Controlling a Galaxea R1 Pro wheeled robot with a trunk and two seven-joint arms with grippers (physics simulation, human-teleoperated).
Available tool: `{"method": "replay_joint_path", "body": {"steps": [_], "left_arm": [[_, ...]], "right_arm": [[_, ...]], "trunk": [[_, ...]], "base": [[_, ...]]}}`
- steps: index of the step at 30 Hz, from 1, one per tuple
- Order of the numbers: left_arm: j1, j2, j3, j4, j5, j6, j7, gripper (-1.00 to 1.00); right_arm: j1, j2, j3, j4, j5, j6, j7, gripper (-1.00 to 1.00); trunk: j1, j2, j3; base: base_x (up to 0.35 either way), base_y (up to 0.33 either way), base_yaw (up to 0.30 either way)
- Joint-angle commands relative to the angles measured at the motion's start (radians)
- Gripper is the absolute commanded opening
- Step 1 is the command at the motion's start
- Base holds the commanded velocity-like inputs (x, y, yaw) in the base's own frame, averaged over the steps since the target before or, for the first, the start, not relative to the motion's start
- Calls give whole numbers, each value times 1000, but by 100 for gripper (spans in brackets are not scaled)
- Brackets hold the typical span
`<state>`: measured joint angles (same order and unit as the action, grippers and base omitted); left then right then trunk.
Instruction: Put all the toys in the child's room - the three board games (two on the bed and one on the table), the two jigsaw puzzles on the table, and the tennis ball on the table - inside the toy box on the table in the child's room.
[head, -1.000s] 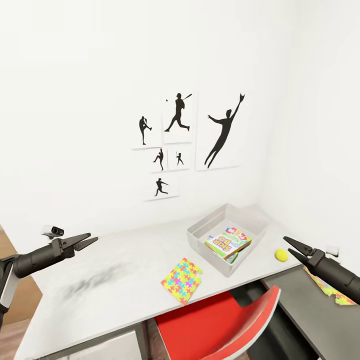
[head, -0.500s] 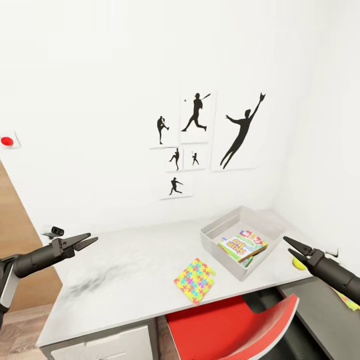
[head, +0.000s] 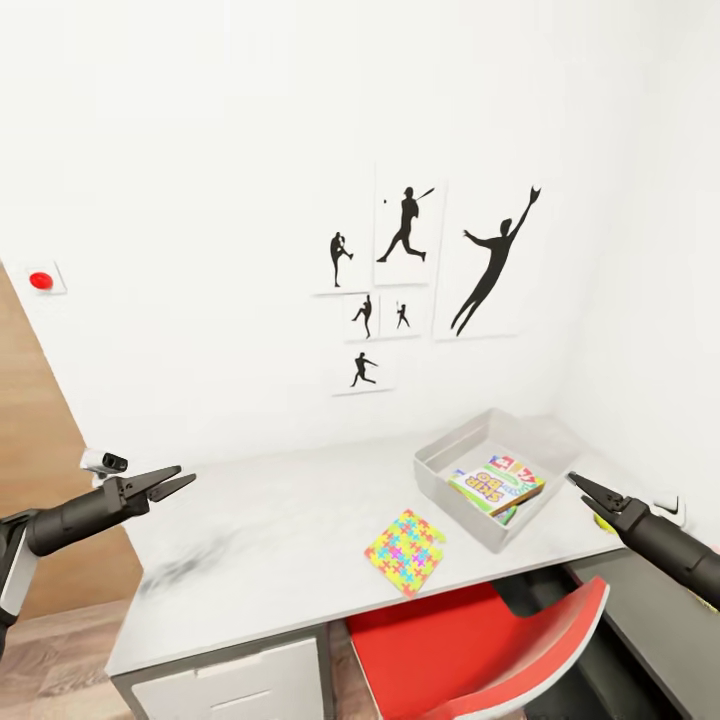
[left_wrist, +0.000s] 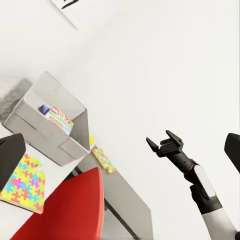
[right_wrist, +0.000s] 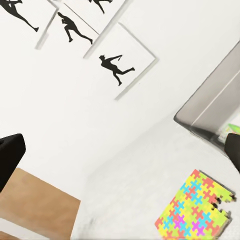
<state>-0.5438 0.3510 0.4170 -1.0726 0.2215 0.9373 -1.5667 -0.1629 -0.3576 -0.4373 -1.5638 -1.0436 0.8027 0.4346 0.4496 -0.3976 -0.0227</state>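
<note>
The light grey toy box (head: 440, 472) stands at the table's (head: 270, 520) far right end with board games (head: 497, 482) stacked inside it. One jigsaw puzzle (head: 405, 551) lies flat near the front edge, left of the box. The other jigsaw puzzle (left_wrist: 102, 159) lies on the table's grey right-hand part. A sliver of the tennis ball (head: 604, 521) peeks out behind my right gripper (head: 576, 480), which hangs open and empty just right of the box. My left gripper (head: 186, 474) is open and empty over the table's left end. The bed is out of view.
A red chair (head: 480, 640) is tucked under the table's front, below the puzzle. Black baseball posters (head: 405, 230) hang on the white wall. A wooden panel (head: 30, 420) and a red wall button (head: 40, 281) sit at the left. White drawers (head: 240, 680) are under the desk.
The whole view has shifted: table, box and posters slid right in the picture and the red button and wooden panel came into sight. Both grippers keep the same open pose.
</note>
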Motion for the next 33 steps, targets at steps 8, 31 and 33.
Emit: {"method": "replay_joint_path", "body": {"steps": [8,31,33], "left_arm": [[-1,0,0,0,-1,11,-4,100],[-1,0,2,8,-1,8,-4,100],[-1,0,2,9,-1,8,-4,100]], "right_arm": [[-1,0,1,-1,0,7,-2,100],[-1,1,3,-1,0,6,-7,100],[-1,1,3,-2,0,6,-7,100]], "trunk": [[0,-2,-2],[0,-2,-2],[0,-2,-2]], "base": [[-160,231,0],[-18,216,38],[0,12,255]]}}
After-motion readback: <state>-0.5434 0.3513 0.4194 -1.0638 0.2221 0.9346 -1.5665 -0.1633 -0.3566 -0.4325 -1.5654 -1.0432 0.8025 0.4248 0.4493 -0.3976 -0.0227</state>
